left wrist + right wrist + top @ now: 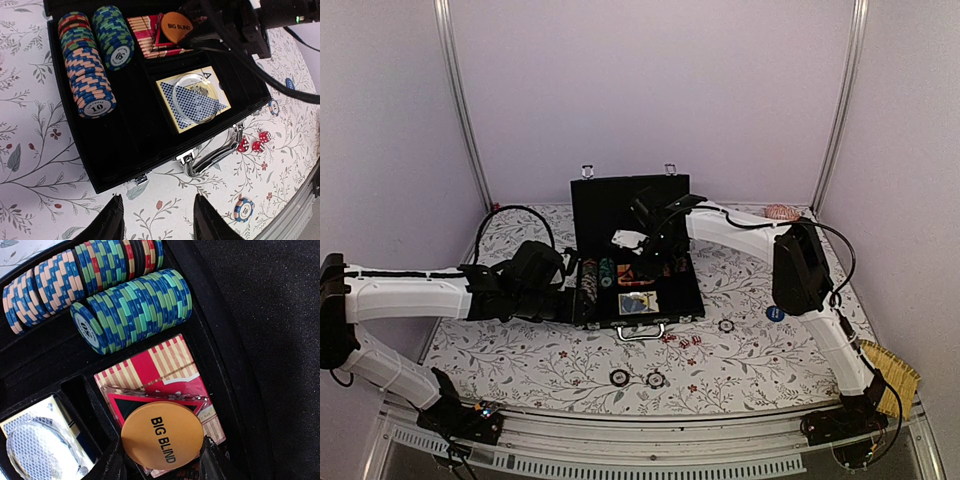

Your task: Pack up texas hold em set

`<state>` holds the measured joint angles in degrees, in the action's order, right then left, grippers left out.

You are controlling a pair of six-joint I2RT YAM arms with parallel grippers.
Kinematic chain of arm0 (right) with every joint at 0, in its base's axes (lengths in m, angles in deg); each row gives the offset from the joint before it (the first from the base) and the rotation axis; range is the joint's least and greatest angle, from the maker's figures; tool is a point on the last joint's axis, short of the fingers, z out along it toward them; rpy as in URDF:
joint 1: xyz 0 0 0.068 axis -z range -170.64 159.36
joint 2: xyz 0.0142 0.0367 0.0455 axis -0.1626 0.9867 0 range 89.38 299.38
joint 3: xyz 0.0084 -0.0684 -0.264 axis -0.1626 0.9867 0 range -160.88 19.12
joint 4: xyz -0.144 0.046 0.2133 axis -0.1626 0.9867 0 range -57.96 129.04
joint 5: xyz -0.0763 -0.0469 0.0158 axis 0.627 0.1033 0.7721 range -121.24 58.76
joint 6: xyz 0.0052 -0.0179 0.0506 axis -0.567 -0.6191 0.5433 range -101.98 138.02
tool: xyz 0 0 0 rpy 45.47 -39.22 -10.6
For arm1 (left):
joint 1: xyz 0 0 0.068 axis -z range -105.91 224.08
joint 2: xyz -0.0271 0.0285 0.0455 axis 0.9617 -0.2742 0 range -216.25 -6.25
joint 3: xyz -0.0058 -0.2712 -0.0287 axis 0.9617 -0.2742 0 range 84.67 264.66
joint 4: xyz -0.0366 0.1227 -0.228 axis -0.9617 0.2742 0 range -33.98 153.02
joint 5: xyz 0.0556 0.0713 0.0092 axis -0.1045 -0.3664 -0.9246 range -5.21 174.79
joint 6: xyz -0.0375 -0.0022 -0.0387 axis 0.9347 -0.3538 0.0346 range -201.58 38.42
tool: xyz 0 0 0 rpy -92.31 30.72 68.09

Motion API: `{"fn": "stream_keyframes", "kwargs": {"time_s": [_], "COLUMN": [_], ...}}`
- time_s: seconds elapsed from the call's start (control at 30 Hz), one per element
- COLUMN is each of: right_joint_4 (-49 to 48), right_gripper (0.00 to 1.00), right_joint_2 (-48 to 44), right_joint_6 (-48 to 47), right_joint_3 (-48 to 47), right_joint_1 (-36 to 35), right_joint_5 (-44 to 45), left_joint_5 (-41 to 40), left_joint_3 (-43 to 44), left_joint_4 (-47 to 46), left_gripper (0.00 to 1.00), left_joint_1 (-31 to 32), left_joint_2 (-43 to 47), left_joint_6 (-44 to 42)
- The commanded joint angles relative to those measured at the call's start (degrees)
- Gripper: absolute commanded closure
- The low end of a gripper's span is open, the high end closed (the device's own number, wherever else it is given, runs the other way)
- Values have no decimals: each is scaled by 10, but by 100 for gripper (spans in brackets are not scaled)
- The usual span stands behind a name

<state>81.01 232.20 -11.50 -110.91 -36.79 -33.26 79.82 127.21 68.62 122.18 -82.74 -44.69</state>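
The black briefcase (pixel 686 300) lies open mid-table, lid upright, silver handle (pixel 642 332) toward me. It holds chip rows (pixel 87 75), a blue card deck (pixel 195 100) and a red card deck (pixel 155 365) with the black-red triangle (pixel 116 404) on it. My right gripper (pixel 162 460) is inside the case, shut on the orange "BIG BLIND" disc (pixel 162 435) just above the triangle. My left gripper (pixel 157 220) is open and empty over the cloth by the case's front left corner. Red dice (pixel 255 142), loose chips (pixel 619 377) and a blue disc (pixel 775 313) lie on the table.
A yellow woven straw item (pixel 890 375) lies at the right front edge. A pink ridged shell (pixel 780 212) sits at the back right. One more chip (pixel 245 209) lies near my left fingers. Walls close in on three sides.
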Motion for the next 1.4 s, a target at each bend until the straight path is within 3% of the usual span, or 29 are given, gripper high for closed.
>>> {"fn": "stream_keyframes", "kwargs": {"time_s": [0.0,0.23,0.9,1.2,1.37], "right_joint_4": [-16,-26,-24,-3,-7], "right_gripper": [54,54,37,31,31], "right_joint_2": [26,41,23,-20,-86], "right_joint_6": [0,-3,2,14,17], "right_joint_3": [-14,-16,-16,-8,54], "right_joint_1": [-2,-2,-3,-3,-3], "right_joint_5": [10,10,20,-1,0], "left_joint_5": [3,4,7,6,0], "left_joint_3": [-9,-11,-13,-7,-6], "left_joint_4": [-17,-18,-19,-15,-5], "left_gripper": [52,52,52,52,52], "left_joint_1": [-3,-2,-3,-2,-2], "left_joint_2": [3,2,8,9,19], "left_joint_6": [-4,-3,4,2,3]}}
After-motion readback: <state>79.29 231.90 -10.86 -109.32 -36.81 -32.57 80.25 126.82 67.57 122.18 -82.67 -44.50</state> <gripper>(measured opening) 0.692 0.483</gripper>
